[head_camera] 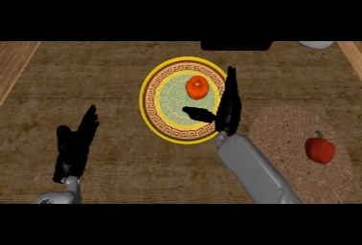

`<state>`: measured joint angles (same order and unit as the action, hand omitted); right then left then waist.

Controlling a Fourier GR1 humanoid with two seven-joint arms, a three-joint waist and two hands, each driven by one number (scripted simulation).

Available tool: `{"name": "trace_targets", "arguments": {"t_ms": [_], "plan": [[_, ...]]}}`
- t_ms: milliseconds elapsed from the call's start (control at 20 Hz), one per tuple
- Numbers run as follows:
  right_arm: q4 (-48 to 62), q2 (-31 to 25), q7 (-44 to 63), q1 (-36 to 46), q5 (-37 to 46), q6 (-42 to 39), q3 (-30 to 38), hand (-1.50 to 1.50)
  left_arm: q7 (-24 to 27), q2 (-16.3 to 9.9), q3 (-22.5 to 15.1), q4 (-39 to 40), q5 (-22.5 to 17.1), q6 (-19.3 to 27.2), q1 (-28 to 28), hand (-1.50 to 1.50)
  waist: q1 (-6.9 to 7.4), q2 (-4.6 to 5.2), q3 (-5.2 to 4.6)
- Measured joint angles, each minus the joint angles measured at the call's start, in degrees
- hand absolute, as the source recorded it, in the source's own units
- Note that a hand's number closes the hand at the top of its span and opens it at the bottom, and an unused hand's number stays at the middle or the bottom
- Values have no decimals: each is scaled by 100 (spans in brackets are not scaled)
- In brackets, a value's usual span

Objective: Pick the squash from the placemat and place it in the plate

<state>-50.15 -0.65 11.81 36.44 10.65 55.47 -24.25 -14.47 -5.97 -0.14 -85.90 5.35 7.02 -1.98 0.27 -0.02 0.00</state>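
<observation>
An orange-red squash (197, 87) lies on the yellow-rimmed patterned plate (157, 101) in the middle of the counter. My right hand (228, 107) stands open over the plate's right rim, fingers straight and pointing away, thumb stretched left onto the plate just below the squash, not touching it. The round brown woven placemat (283, 129) lies at the right and carries a red bell pepper (320, 149). At the lower left my left hand (76, 143) rests open above the counter, fingers up.
A dark object (235, 45) sits at the counter's far edge behind the plate. Part of a white object (316, 44) shows at the far right corner. Light wooden strips (16, 62) border the counter at both sides.
</observation>
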Motion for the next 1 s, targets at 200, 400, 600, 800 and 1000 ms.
{"name": "trace_targets", "arguments": {"t_ms": [200,400,600,800,1000], "plan": [[-128,-66,116,-163,265,-124,236,-150,20,15,53,76,30,2,-75,0,-12,-2,-1],[-324,-77,262,-437,611,-176,370,-150,52,62,59,58,51,-2,-20,0,-18,-2,0],[-666,-136,190,-897,800,-195,514,-150,117,63,103,58,33,-40,67,0,-22,-3,-1],[-1119,-180,147,-1338,1024,-247,646,-150,236,75,146,193,48,-64,45,0,-28,-2,0],[-1467,-255,168,-1624,1191,-310,834,-150,206,37,201,112,-4,-150,96,0,-28,-5,-1]]}}
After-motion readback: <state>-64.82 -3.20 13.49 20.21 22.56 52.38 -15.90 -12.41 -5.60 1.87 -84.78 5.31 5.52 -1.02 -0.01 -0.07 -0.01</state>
